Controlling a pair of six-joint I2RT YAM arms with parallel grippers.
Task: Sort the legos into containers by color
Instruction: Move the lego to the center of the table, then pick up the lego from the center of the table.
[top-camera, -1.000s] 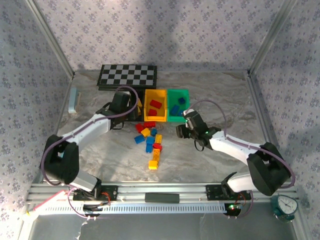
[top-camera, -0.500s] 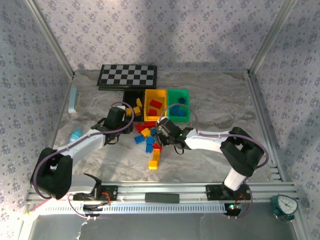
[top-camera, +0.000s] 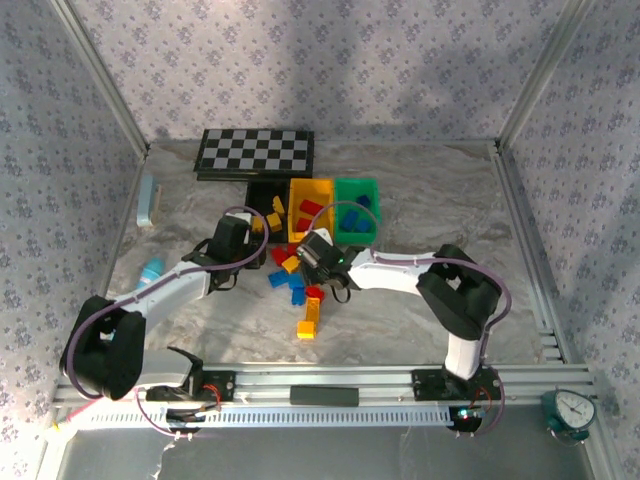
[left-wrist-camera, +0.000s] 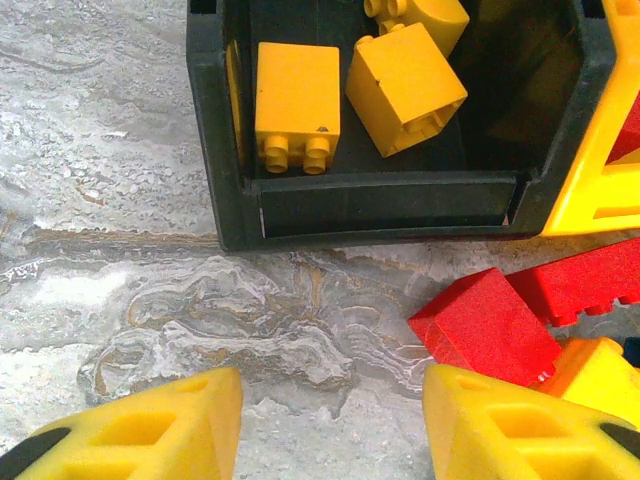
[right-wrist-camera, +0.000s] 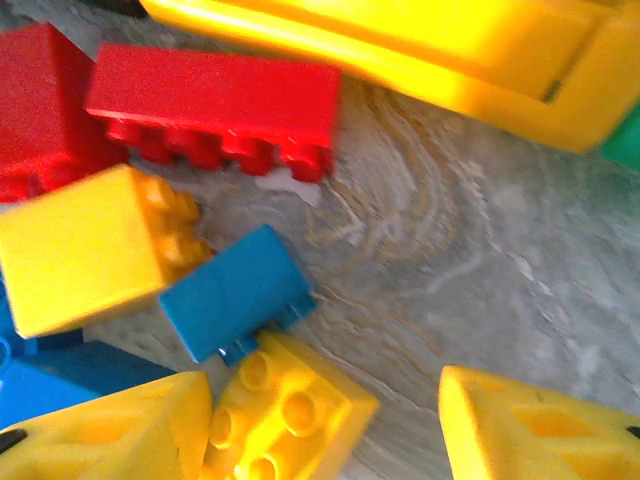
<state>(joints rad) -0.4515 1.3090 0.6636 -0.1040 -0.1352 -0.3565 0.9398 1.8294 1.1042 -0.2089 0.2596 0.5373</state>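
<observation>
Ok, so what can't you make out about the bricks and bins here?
- Black bin, left wrist view: far end cut off by the frame's top edge.
- Loose bricks, top view: right arm covers some; no count.
- Green bin contents, top view: too small to count.

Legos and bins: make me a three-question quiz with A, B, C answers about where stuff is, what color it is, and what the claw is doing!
1. Where is the yellow bin?
A) between the black bin and the green bin
B) on the checkerboard
C) alone by the arms' bases

2. What color are the legos in the black bin?
A) red
B) blue
C) yellow

3. What is the left claw doing?
A) open over bare table
B) shut on a red lego
C) shut on a blue lego

Answers:
1 A: the top view shows black, yellow and green in a row.
2 C: the left wrist view shows yellow legos inside it.
3 A: its fingers stand apart with just table between them.
</observation>
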